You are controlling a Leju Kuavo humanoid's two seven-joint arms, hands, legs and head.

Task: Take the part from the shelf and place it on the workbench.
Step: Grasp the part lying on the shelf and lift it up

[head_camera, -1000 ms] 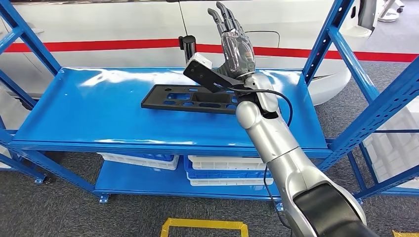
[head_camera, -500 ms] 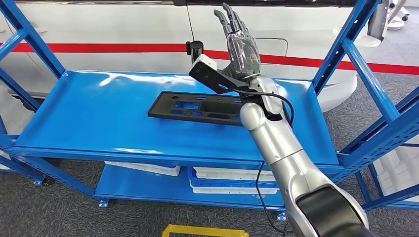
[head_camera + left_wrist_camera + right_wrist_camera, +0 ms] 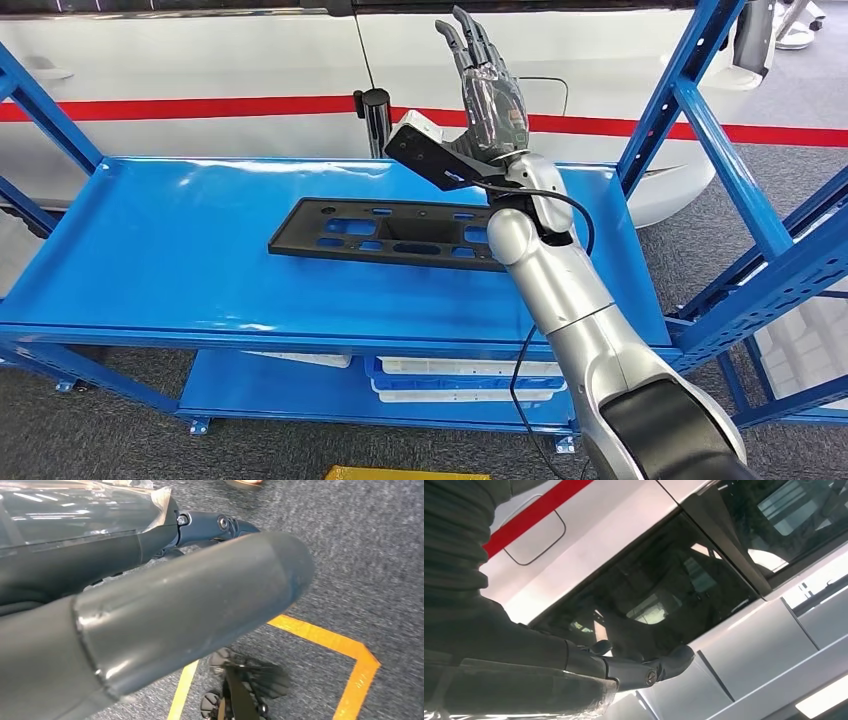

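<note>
A flat black part [image 3: 385,232] with several cut-outs lies on the upper board of the blue shelf [image 3: 170,250]. My right hand [image 3: 488,95] is raised above the part's right end, fingers straight and pointing up, holding nothing and apart from the part. Its forearm covers the part's right end. In the right wrist view the right hand [image 3: 524,665] shows against a car window, fingers extended. My left hand [image 3: 150,605] hangs over the grey floor with nothing in it.
Blue shelf uprights [image 3: 720,150] slant up on the right. White crates [image 3: 470,367] sit on the lower board. A white car with a red barrier belt in front of it stands right behind the shelf. Yellow tape [image 3: 325,640] marks the carpet.
The whole picture has shifted, so the camera moved; the shelf and part now look slightly nearer. My right hand stays raised and empty above the part's right end.
</note>
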